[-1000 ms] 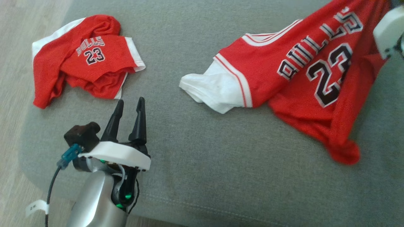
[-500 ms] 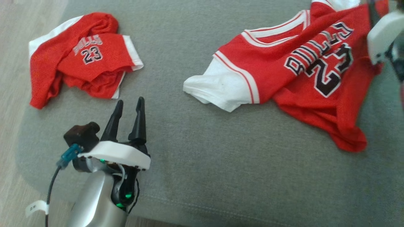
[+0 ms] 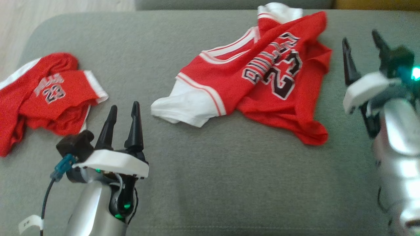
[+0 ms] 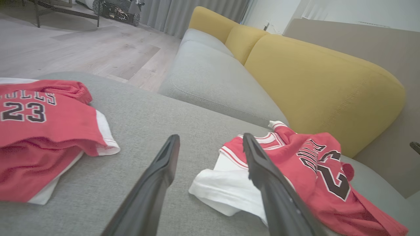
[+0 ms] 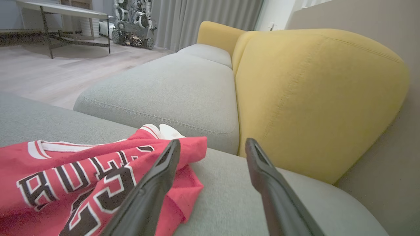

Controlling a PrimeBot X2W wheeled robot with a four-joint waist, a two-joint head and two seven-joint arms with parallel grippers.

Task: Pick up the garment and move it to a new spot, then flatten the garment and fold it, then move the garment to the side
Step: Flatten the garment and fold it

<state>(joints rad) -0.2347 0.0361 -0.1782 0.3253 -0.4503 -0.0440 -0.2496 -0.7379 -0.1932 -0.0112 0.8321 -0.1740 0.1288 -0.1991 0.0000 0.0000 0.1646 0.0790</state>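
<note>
On the grey seat cushion (image 3: 210,183), ahead of both pincers, lie two red shirts numbered 23. The larger shirt (image 3: 262,82), the task's garment, lies rumpled between the two pincers, ahead and to the right of the left pincer (image 3: 124,105) and just to the left of the right pincer (image 3: 359,36). Its white sleeve (image 3: 183,108) points toward the left pincer and ends a little to the right of that pincer's tips. Its red hem lies near the right pincer's inner finger, apart from it in the head view. The left pincer has its two dark fingers spread and grips nothing. The right pincer is likewise spread and empty, with the lettered front of the larger shirt to its left in the right wrist view. The smaller shirt (image 3: 49,98) lies bunched ahead and to the left of the left pincer, near it but not touching. A yellow backrest (image 5: 311,98) rises ahead of the right pincer, and a second grey cushion (image 5: 170,85) extends beyond the larger shirt. A wooden floor (image 4: 82,49) shows past the cushion, far ahead of the left pincer.
</note>
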